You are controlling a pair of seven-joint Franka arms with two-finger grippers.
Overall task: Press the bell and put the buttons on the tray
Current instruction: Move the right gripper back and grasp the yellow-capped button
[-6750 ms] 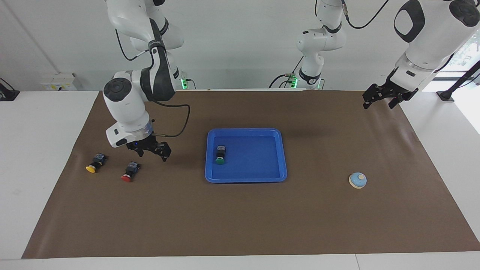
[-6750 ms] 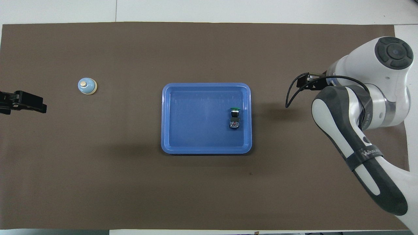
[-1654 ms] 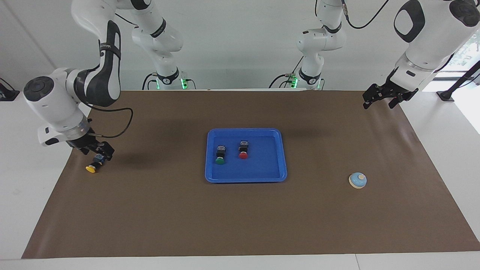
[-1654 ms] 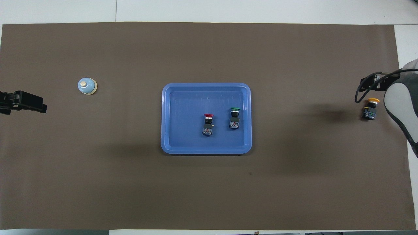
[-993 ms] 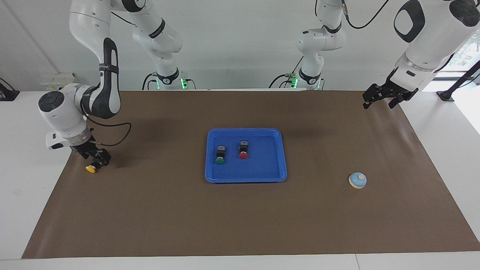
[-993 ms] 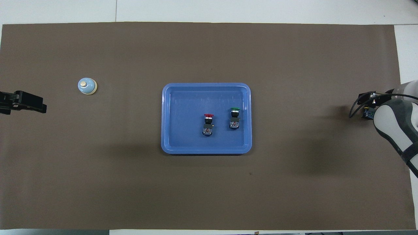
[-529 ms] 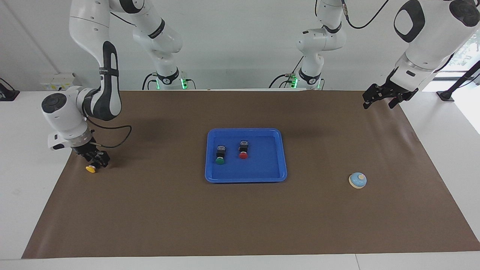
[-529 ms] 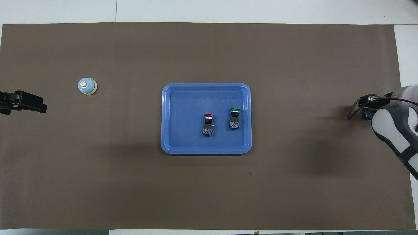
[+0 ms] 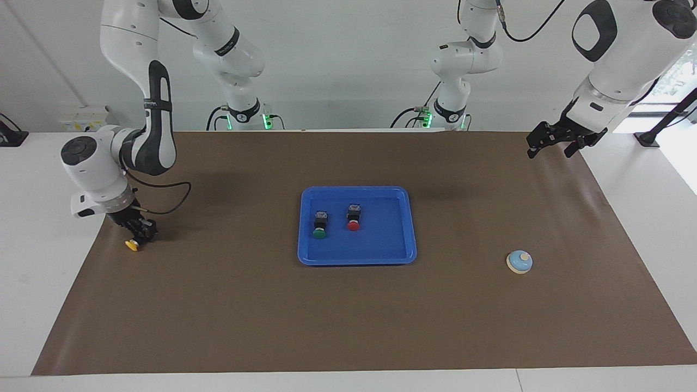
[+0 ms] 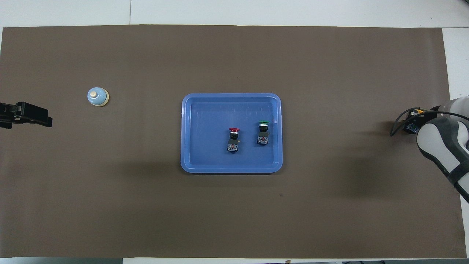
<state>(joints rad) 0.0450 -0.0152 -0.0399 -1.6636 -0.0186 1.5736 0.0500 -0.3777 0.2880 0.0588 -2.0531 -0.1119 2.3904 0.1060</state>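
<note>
Now the right tool (image 9: 139, 233) is down on the surface (image 9: 348, 305) at the right arm's end, pinching the blocky black yellow button (image 9: 132, 245); lifting straight up should keep it level. Red button (image 9: 354, 217) and green button (image 9: 319, 225) lie in the glossy blue tray (image 9: 412, 228). The left tool (image 9: 555, 142) waits spread, over the surface's edge, the domed bell (image 9: 519, 262) unpressed.

Blue tray (image 9: 412, 228), red button (image 9: 353, 225), green button (image 9: 319, 233), yellow button (image 9: 131, 246) (seemingly black-bodied), light-blue, cream-knobbed bell (image 9: 519, 262), brown mat (image 9: 348, 316)
</note>
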